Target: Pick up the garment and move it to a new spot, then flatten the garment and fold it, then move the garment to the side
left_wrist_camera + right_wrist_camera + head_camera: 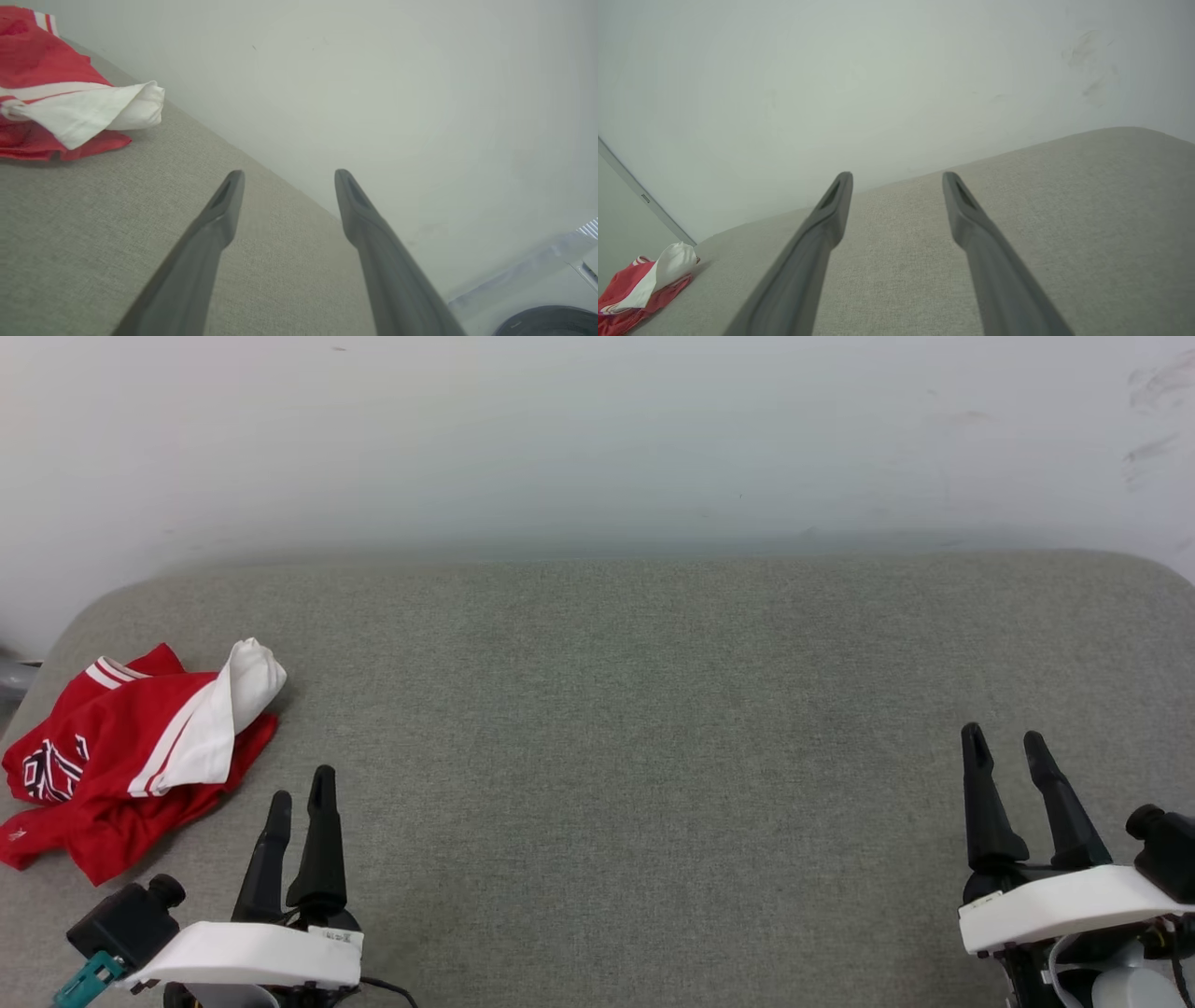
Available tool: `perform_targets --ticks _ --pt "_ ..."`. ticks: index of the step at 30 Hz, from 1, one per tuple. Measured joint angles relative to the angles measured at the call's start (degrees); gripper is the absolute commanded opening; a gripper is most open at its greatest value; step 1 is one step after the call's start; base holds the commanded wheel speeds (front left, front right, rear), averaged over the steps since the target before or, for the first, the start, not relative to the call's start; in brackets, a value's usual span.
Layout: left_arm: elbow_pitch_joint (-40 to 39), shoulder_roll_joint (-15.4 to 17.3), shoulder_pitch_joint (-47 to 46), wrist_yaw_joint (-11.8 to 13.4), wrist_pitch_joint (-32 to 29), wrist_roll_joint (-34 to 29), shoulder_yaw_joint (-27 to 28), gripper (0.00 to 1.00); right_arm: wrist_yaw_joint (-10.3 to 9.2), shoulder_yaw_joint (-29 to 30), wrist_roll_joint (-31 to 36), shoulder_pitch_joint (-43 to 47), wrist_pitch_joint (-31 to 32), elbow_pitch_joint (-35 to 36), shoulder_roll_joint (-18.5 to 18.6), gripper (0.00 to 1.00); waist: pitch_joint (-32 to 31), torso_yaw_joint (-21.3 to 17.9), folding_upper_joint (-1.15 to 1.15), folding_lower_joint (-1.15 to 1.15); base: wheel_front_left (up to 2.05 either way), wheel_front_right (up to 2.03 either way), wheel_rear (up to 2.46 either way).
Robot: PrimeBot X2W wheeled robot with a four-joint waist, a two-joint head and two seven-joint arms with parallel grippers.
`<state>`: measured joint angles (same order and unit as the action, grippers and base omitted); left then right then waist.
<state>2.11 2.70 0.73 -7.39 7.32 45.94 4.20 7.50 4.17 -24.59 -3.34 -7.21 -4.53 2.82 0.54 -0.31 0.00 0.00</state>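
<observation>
The garment, a red shirt with a white sleeve and navy lettering, lies crumpled at the far left of the grey padded surface. My left gripper stands open just right of and nearer than the garment, touching nothing. In the left wrist view the garment sits at the upper left, beyond and left of the open left gripper. My right gripper stands open at the lower right, far from the shirt. The right wrist view shows the right gripper open and the garment small at the bottom left.
A pale wall rises directly behind the padded surface. The surface has rounded far corners, and its left edge runs close by the garment. A dark round object sits low at the bottom right of the left wrist view.
</observation>
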Motion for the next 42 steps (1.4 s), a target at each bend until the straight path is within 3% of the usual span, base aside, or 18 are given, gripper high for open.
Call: perform_targets --ticks 18,30,42 --pt "-2.8 0.0 1.6 2.6 2.5 -22.6 -5.5 1.0 0.0 1.1 15.3 0.1 -2.7 0.1 0.0 1.0 0.2 0.0 0.0 0.0 0.0 0.0 0.0" --pt "-3.1 0.1 1.9 5.1 4.1 -31.1 -6.9 1.0 0.01 -0.5 23.5 0.1 -4.2 0.2 0.0 1.0 0.4 -0.1 0.0 0.0 0.0 0.0 0.0" --pt "-2.7 1.2 2.0 6.9 5.6 -37.2 -10.0 1.0 0.01 -1.1 27.7 0.1 -5.7 0.0 0.0 1.0 0.3 -0.3 0.0 0.0 0.0 0.0 0.0"
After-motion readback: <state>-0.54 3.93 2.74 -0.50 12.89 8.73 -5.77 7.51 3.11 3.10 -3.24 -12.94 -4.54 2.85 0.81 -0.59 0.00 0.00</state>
